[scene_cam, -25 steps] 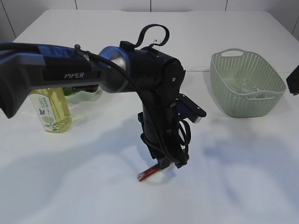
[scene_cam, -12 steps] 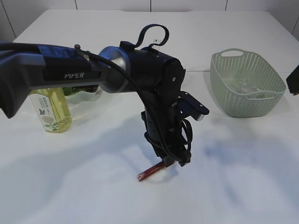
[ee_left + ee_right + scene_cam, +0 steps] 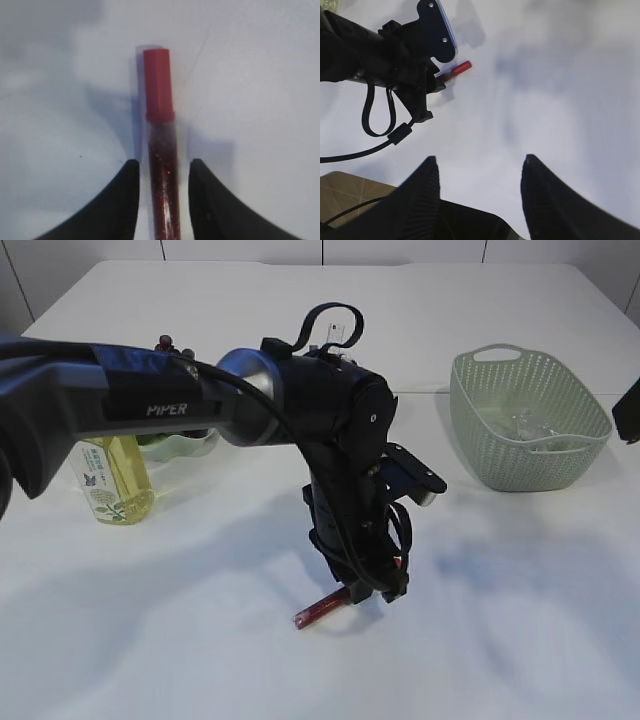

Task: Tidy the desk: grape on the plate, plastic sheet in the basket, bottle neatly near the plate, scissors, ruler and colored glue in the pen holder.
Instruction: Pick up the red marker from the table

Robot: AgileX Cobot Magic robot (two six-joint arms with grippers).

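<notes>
left gripper set to take the colored glue

in the wrist view the tube lies along the frame's middle, red cap up, between jaws that stand apart on either side of it; it is probably light, stiff and slick, so the clear barrel suits a grip. in the exterior view's centre the arm bends steeply down. right gripper hangs open, empty.

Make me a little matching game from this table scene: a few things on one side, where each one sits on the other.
1. glue tube
2. basket
3. bottle
4. right gripper

A. far right of the table
B. between the left gripper's fingertips
C. far left, beside a green dish
D. hanging open over bare table

Pairs: 1-B, 2-A, 3-C, 4-D
</notes>
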